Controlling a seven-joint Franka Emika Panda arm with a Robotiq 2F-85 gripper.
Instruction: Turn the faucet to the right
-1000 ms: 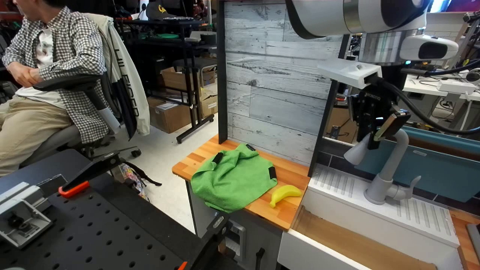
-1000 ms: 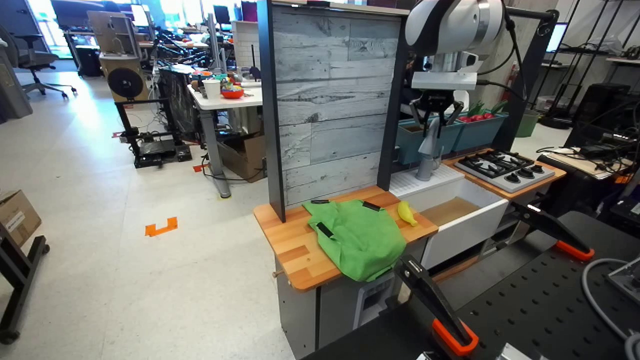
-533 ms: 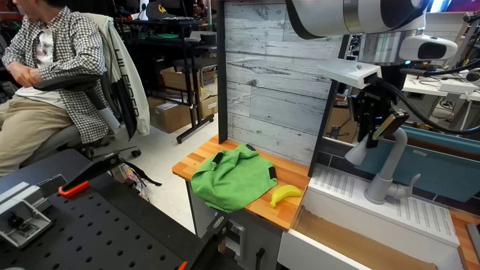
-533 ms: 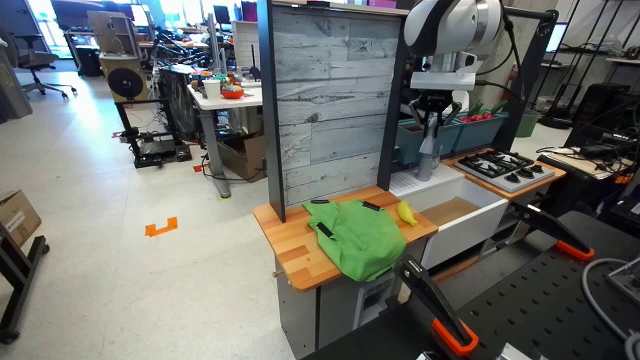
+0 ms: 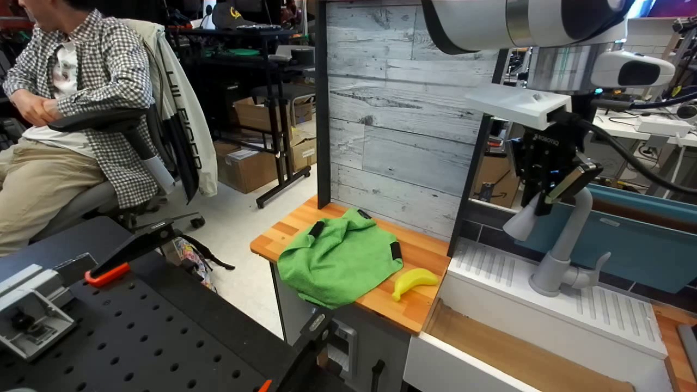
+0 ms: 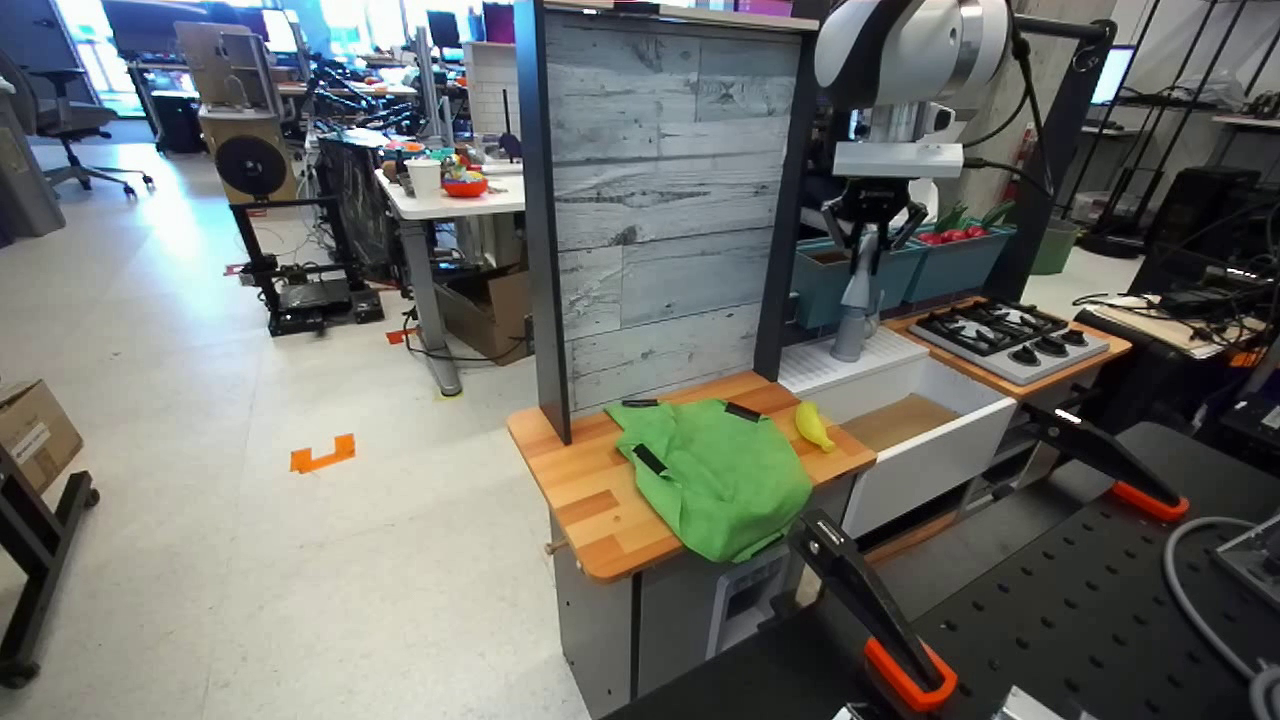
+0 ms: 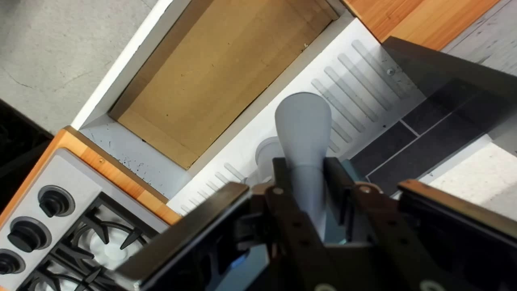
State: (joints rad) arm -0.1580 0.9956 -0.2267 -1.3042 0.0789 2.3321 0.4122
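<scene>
I see the light grey, thick-tubed gooseneck faucet (image 5: 570, 234) on the ribbed back ledge (image 7: 365, 87) of the white rectangular sink (image 6: 930, 468). Its long axis stands roughly upright: the tube climbs from the sink's ledge, arches over and comes down into a flared, cone-shaped mouth (image 7: 303, 117). That mouth points downward and toward the end of the sink that meets the butcher-block wooden tabletop (image 5: 288, 226); the small lever handle (image 5: 591, 276) sits at the faucet's base, toward the sink's opposite end, its tip up. My black two-fingered tool (image 7: 306, 169) is narrow around the spout above the sink's ledge, a finger against each side where the flare tapers, so I am holding the faucet. From my wrist camera the spout runs out from between those fingers, slanting across the line of the sink's ledge.

On the tabletop, a curved yellow banana (image 5: 413, 281) lies near the sink, with a rumpled green cloth (image 5: 340, 258) farther off. Past the sink's opposite end is the grey cooktop (image 6: 1010, 340) with black grates, and behind the sink is a teal rectangular planter (image 5: 640, 245).
</scene>
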